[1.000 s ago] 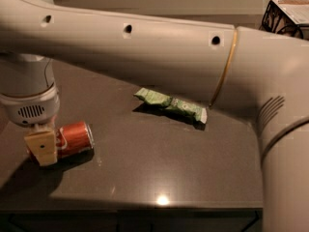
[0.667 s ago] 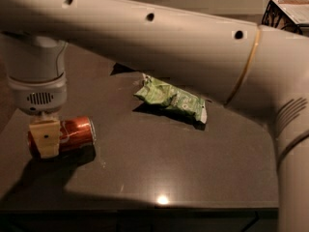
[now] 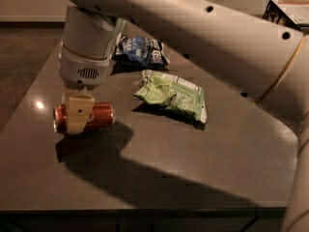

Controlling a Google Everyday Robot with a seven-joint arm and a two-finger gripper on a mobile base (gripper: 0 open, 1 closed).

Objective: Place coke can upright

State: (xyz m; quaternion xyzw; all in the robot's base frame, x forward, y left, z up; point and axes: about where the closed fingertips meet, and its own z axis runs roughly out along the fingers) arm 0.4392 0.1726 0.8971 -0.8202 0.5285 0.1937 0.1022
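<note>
The coke can (image 3: 96, 117), red with a silver top, is held on its side above the left of the dark table (image 3: 203, 178), its top pointing left. My gripper (image 3: 78, 114) hangs from the white wrist (image 3: 89, 47) and is closed on the can, across its middle. Its tan front part covers that part of the can. The gripper's far side is hidden behind the can.
A crinkled green chip bag (image 3: 173, 96) lies at the table's middle, right of the can. A blue chip bag (image 3: 141, 50) lies behind it near the far edge. My large white arm (image 3: 217, 37) spans the top right. A dark crate (image 3: 289, 11) stands at the far right.
The gripper has shifted from the can's left end toward its middle. The arm has risen in view, uncovering the blue chip bag. The can has been lifted off the table, still on its side.
</note>
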